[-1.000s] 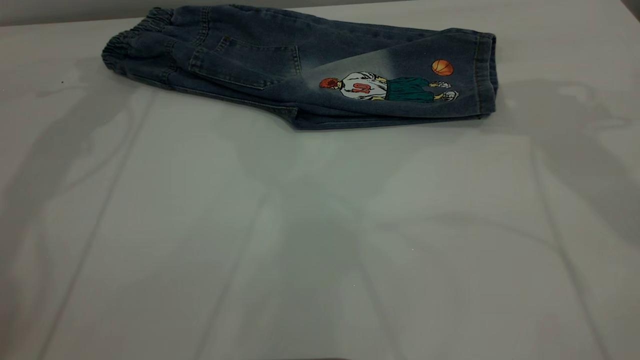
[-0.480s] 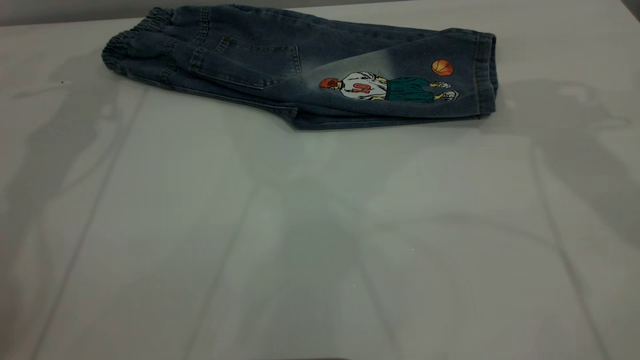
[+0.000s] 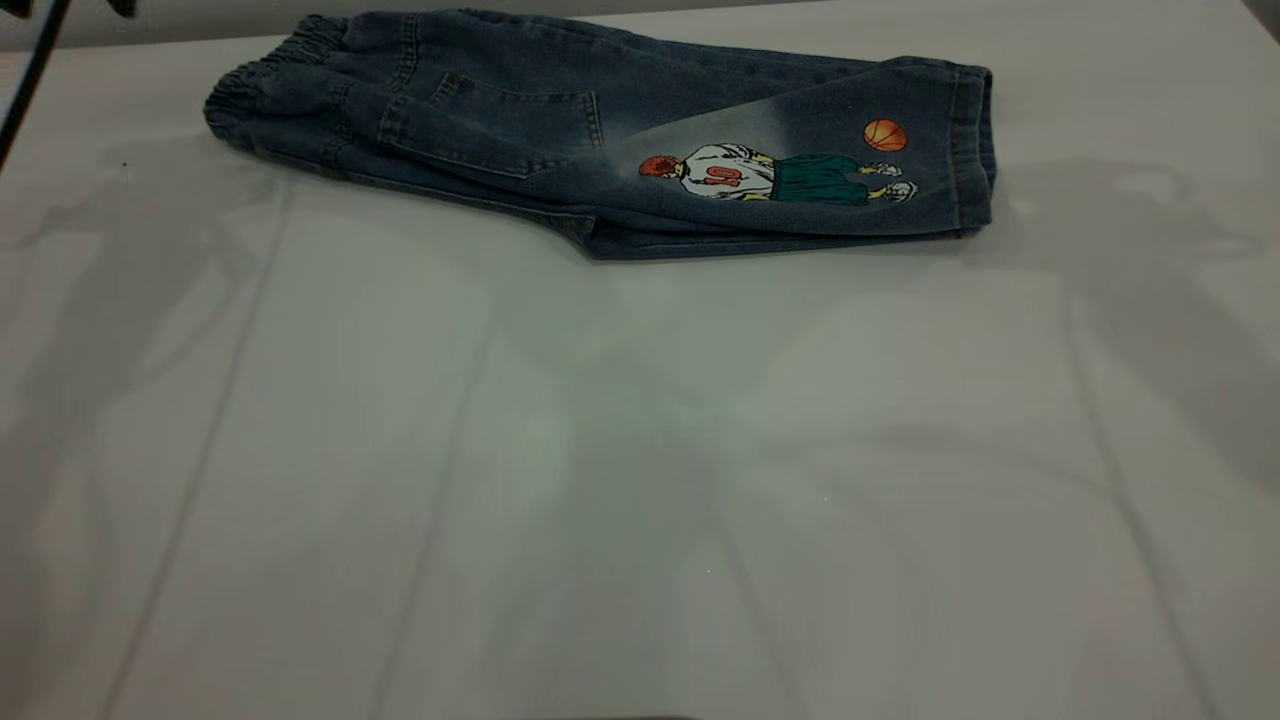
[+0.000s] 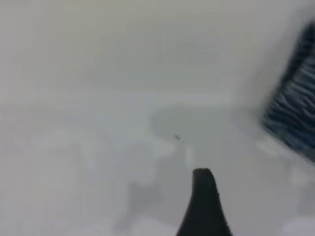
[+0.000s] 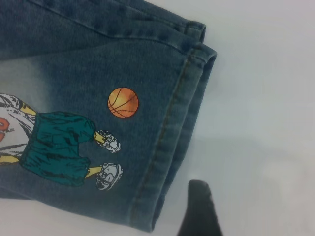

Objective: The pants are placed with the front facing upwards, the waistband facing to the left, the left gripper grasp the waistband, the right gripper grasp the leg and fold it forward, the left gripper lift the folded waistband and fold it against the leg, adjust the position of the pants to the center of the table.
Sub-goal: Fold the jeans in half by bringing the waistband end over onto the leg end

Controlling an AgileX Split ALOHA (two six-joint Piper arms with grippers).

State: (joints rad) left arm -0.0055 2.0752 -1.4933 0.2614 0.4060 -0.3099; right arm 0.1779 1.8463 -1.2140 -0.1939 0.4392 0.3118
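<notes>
Exterior view looks down the table [image 3: 640,480]; wrist views hover close (both catch the pants [image 3: 600,130])

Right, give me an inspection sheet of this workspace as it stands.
Surface: white table, crossed by shadows.
Job's things: pants folded lengthwise near the far edge, waistband to the left, leg print side up.
Clutter: nothing seen.
Grippers: left tool over the table near the waistband; right tool beside the leg hem.
Cables: dark strand at the far-left corner, perhaps a cable.
Surroundings: nothing seen.
</notes>
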